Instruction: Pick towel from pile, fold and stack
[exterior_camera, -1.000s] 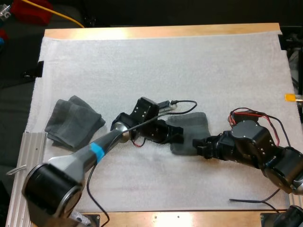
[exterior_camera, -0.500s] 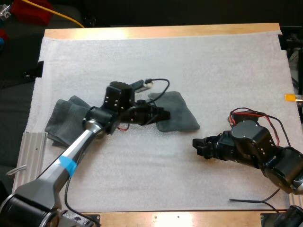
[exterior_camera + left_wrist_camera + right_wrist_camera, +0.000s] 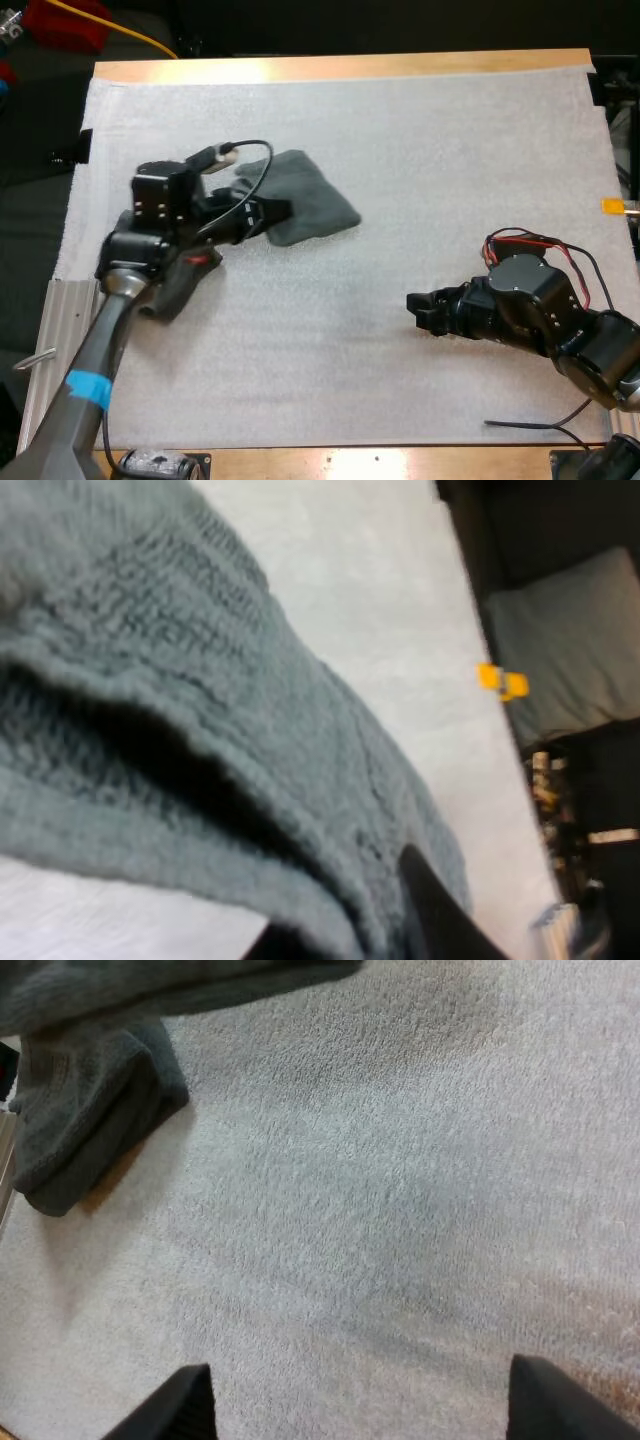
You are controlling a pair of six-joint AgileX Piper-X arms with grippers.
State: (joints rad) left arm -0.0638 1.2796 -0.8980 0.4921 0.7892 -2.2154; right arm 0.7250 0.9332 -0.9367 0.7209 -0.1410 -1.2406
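The left end effector (image 3: 276,212) is clenched on one edge of a dark grey-green towel (image 3: 310,205), which spreads away from the fingers over the white mat (image 3: 420,150). Just beside the towel, under the left arm, lies a folded towel bundle (image 3: 85,1110). The right end effector (image 3: 414,308), fingers apart and grasping nothing, sits well apart from the towel, over bare mat on the table (image 3: 340,66)
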